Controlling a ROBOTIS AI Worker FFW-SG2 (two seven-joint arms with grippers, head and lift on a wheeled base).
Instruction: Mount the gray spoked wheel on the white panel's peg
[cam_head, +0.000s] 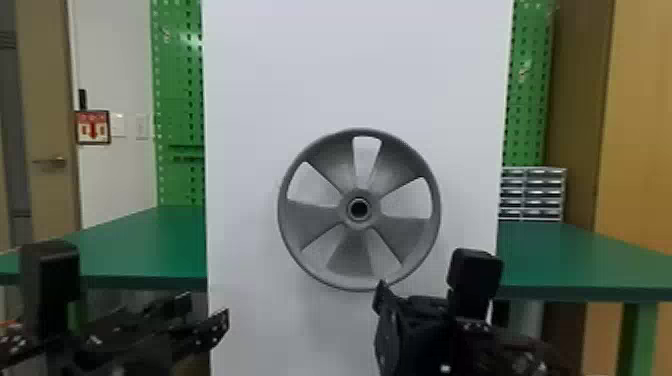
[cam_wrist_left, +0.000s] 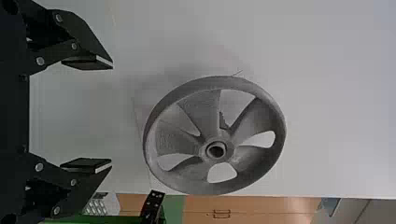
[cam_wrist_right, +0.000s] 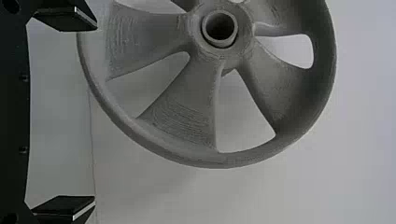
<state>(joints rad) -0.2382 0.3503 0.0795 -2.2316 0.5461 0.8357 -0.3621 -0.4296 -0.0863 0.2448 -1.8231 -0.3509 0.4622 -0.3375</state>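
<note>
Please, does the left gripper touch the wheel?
Apart. In the left wrist view, the left gripper is open, and white panel shows between its fingertips and the wheel.

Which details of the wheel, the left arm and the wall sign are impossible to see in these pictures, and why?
- Back of the wheel, head view: hidden by its own front.
- Part of its rim, right wrist view: cut off by the top edge.
- Rear of the left arm, head view: cut off by the bottom edge.
- Print on the sign, head view: too small.

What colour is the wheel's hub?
Gray, like the spokes; the hub shows best in the right wrist view.
</note>
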